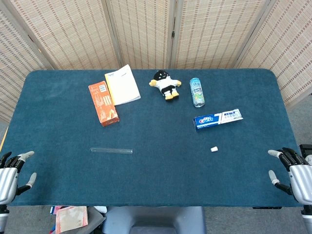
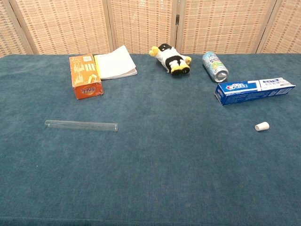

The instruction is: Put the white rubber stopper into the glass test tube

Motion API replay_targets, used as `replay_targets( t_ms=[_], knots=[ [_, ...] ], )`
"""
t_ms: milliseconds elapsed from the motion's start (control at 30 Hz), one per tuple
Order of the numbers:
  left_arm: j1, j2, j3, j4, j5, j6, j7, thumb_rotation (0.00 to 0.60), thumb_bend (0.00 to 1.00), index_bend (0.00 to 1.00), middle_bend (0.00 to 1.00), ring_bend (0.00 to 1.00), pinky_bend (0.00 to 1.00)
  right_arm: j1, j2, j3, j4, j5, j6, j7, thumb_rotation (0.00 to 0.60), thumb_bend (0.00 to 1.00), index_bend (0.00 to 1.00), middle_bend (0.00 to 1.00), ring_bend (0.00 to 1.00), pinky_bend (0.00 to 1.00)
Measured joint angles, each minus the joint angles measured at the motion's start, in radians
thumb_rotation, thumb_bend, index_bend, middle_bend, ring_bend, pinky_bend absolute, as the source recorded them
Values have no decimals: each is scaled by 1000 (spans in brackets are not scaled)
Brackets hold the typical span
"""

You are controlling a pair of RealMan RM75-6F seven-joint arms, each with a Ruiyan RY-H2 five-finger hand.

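Observation:
The glass test tube (image 1: 111, 150) lies flat on the blue table, left of centre; in the chest view the test tube (image 2: 81, 125) lies with its length running left to right. The white rubber stopper (image 1: 214, 149) rests on the cloth at the right, below the toothpaste box; the chest view shows the stopper (image 2: 262, 126) lying on its side. My left hand (image 1: 10, 174) sits at the table's near left corner, fingers spread, holding nothing. My right hand (image 1: 295, 171) sits at the near right corner, fingers spread and empty. Both hands are far from the tube and stopper.
An orange box (image 1: 103, 103) and a white booklet (image 1: 122, 85) lie at the back left. A plush toy (image 1: 165, 85), a can (image 1: 197, 92) on its side and a toothpaste box (image 1: 218, 119) lie at the back right. Woven screens stand behind the table.

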Motion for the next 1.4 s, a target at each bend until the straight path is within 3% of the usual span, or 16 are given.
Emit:
replay_targets(
  t_ms=[700, 867, 967, 1100, 1333, 1400],
  knots=[
    [-21, -3, -19, 23, -12, -23, -20, 600, 341, 216, 289, 272, 110, 1, 1, 7, -1, -5, 12, -3, 600, 352, 258, 278, 171, 308],
    [-65, 1, -49, 29, 5, -40, -22, 600, 341, 225, 313, 353, 137, 9, 10, 17, -9, -7, 12, -13, 600, 353, 258, 278, 171, 308],
    [-105, -5, -74, 43, 10, -66, -33, 600, 341, 230, 383, 453, 287, 15, 19, 24, -18, -7, 11, -20, 600, 353, 258, 278, 171, 308],
    [-180, -16, -109, 67, 6, -144, -57, 600, 341, 238, 556, 623, 600, 25, 31, 33, -31, -8, 9, -29, 600, 353, 258, 278, 171, 308],
    [-321, -61, -144, 96, -8, -305, -51, 600, 341, 270, 815, 854, 945, 41, 36, 40, -44, -2, -11, -42, 600, 353, 258, 278, 171, 308],
    [-361, -83, -150, 104, -19, -356, -32, 600, 341, 287, 891, 919, 992, 45, 36, 41, -44, 1, -16, -43, 600, 353, 258, 278, 171, 308]
  ],
)
